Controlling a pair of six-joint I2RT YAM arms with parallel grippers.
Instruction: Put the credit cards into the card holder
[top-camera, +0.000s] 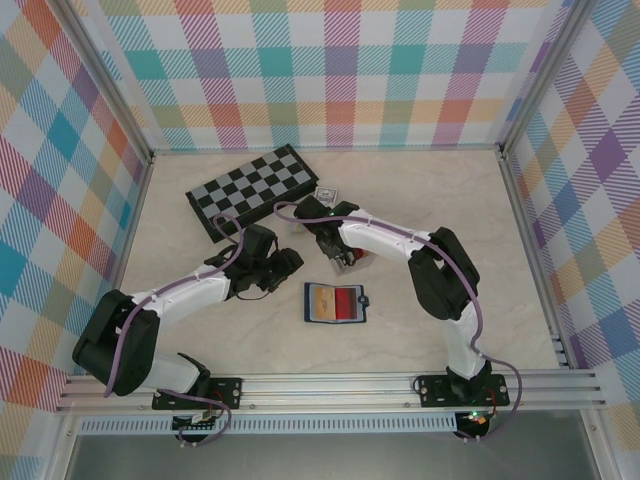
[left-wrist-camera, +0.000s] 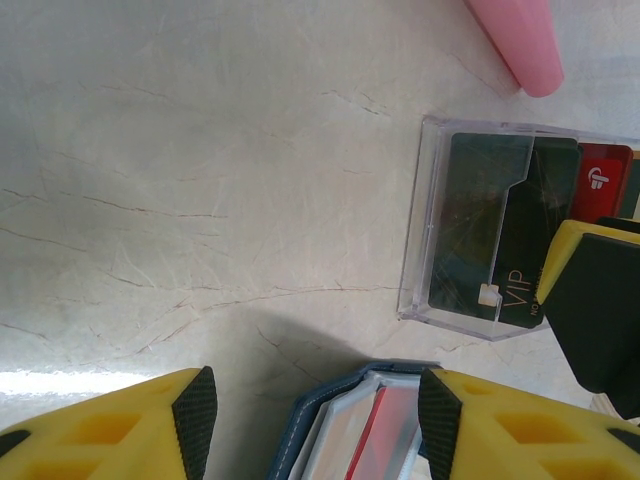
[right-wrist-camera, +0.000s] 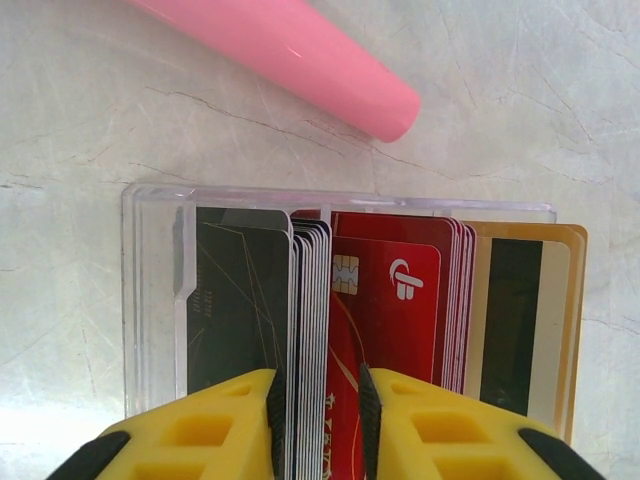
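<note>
The step in hand looks to be picking the next card out of the clear box, which sits near the middle of the table just on the far side of the wallet. The right gripper is down over the box with its jaws drawn in to a slim gap. That gap lines up with the packed edges where the black card meets the red card, and an orange card lies furthest right. I cannot tell whether the pads have pinched a card or only frame the stack. The wallet lies open and flat, with what seems to be a red card in its right half, so the job reads as partly done, with most of the cards in the box. The left gripper hangs with its jaws apart and nothing held, low at the wallet's left end. From there it could press the wallet down. The next move calls for separating one card from its tight neighbours, lifting it clear of the box wall, carrying it the short way toward the near side and lining its edge up with a slot. A pink tube lies just beyond the box, out of the path.
</note>
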